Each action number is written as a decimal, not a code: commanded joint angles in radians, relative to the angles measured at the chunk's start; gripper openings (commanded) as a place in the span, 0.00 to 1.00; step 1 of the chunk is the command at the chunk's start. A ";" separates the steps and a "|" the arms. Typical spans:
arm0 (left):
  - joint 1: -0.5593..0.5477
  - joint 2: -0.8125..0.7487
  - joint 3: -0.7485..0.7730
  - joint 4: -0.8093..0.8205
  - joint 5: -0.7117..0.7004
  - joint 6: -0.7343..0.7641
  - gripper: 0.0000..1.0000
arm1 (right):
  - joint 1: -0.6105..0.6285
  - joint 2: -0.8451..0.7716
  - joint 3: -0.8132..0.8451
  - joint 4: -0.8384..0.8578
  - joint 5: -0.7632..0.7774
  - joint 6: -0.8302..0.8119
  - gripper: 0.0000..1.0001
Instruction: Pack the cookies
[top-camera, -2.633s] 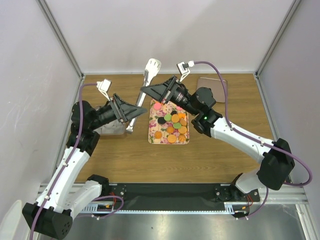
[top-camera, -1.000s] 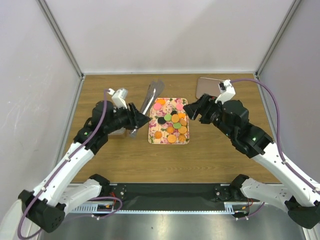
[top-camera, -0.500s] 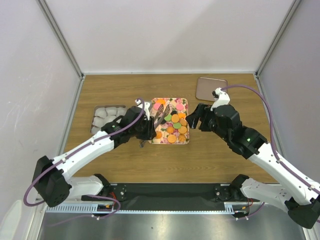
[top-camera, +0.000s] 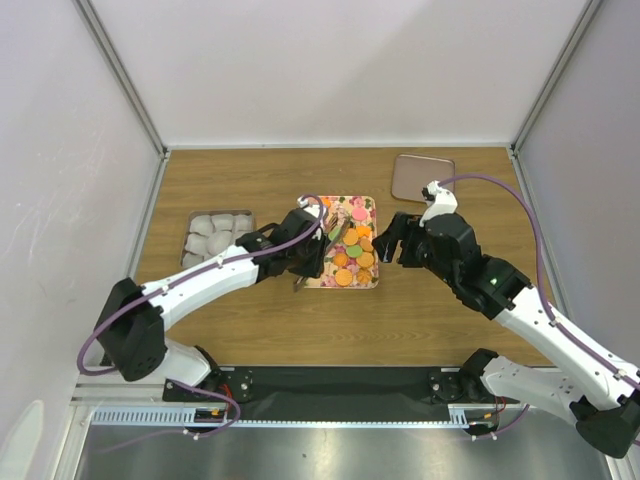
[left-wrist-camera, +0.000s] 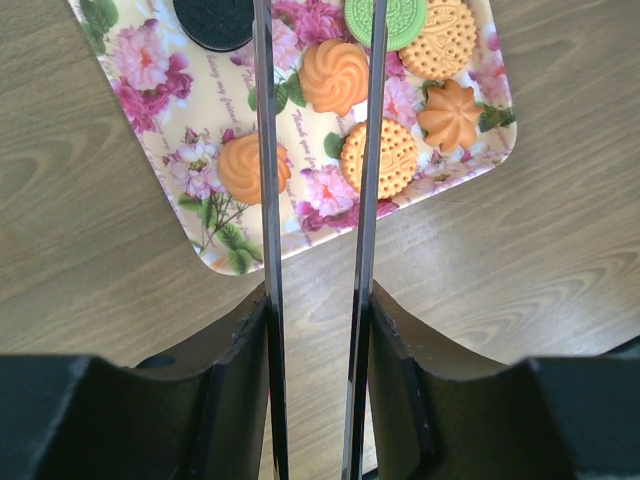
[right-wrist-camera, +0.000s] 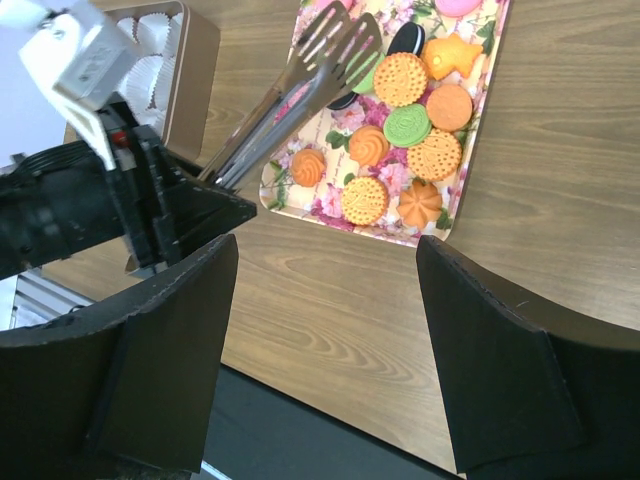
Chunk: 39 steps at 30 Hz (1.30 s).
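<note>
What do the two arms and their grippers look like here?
Both arms have white shell links, the left arm and right arm alike, with black joints and a purple cable running along each. The left gripper and right gripper are black with broad wedge-shaped fingers.

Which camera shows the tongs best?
The right wrist view: the tongs show nearly whole, their slotted ends over the tray. The left wrist view shows only their two thin arms edge-on. The top view shows them small and dark.
</note>
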 joint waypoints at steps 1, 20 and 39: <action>-0.014 0.028 0.064 0.015 -0.024 0.038 0.43 | 0.000 -0.030 0.002 0.006 0.017 -0.018 0.77; -0.038 0.163 0.130 0.014 -0.025 0.064 0.45 | 0.000 -0.060 -0.021 0.003 0.012 -0.004 0.77; -0.067 0.163 0.115 -0.009 -0.047 0.052 0.34 | 0.002 -0.090 -0.032 -0.004 0.012 0.007 0.76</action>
